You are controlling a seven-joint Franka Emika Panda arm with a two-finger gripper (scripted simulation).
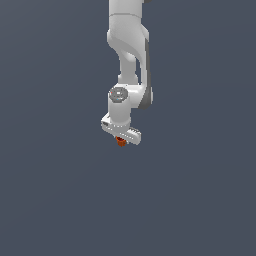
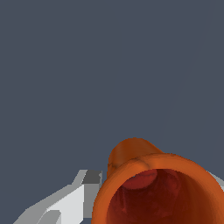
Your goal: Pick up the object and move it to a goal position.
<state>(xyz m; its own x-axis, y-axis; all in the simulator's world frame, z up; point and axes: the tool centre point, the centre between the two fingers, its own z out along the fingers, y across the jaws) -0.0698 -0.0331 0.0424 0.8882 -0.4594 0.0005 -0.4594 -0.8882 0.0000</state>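
White gripper clamped on the tiny orange-red cup, which hangs just under the hand; wrist view shows cup's open mouth beside a grey finger.

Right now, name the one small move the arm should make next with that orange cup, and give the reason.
Probably a gentle carry toward the goal with the grip kept closed. In the exterior view the orange cup sits directly under the gripper; in the wrist view it fills the space between the white fingers, so it looks grasped. No goal marker is visible, so the direction cannot be told.
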